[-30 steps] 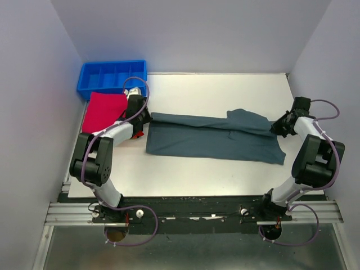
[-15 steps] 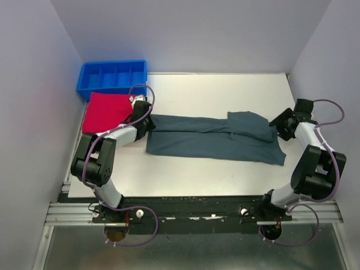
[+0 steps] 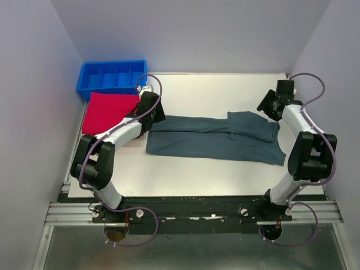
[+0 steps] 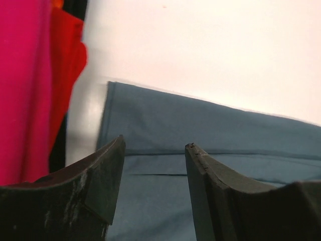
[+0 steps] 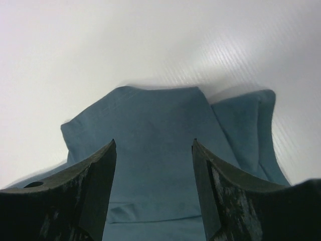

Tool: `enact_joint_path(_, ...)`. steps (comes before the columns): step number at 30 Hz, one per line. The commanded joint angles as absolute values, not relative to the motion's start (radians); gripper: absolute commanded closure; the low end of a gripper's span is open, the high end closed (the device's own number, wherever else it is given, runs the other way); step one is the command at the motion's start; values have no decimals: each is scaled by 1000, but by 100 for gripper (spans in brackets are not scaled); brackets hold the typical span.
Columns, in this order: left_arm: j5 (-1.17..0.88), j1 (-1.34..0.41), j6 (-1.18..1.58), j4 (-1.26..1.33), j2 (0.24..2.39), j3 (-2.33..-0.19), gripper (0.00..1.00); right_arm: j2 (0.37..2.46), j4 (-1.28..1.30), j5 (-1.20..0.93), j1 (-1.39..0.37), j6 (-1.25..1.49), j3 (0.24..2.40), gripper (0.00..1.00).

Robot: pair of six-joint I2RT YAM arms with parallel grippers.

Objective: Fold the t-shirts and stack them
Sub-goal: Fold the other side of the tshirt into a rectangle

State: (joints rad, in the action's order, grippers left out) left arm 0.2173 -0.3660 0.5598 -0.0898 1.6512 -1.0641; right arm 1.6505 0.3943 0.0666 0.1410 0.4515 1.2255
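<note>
Showing both grippers open at the two ends of the grey shirt [image 3: 214,138], neither one holding cloth.

The grey shirt lies flat on the white table [image 3: 214,90] as a long band running left to right, with a folded flap resting on top near its right end. The left gripper [image 4: 154,145] sits at the band's far left corner, its fingers apart with nothing between them; in the left wrist view the cloth's edge shows above the gap. The right gripper [image 5: 153,143] sits at the far right end by the flap, its fingers likewise spread and empty. The red shirt [image 3: 107,111] lies folded at the table's left edge, just in front of the blue tray [image 3: 112,76] and well apart from the grey shirt's middle; the left arm passes beside its right side.
</note>
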Motion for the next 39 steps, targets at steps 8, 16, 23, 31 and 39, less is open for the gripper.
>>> enact_joint_path(8,118,-491,531,-75,1773,-1206,32,1948,514,146,92,411,1469,30)
enact_joint_path(16,106,-515,526,-90,1832,-1253,33,2081,575,106,89,399,1601,33)
enact_joint_path(23,106,-517,523,-98,1836,-1252,34,2100,597,68,84,382,1614,53)
enact_joint_path(31,92,-517,520,-107,1841,-1253,35,2042,597,69,78,361,1565,63)
enact_joint_path(39,78,-517,522,-112,1841,-1241,37,2014,600,78,75,340,1536,99)
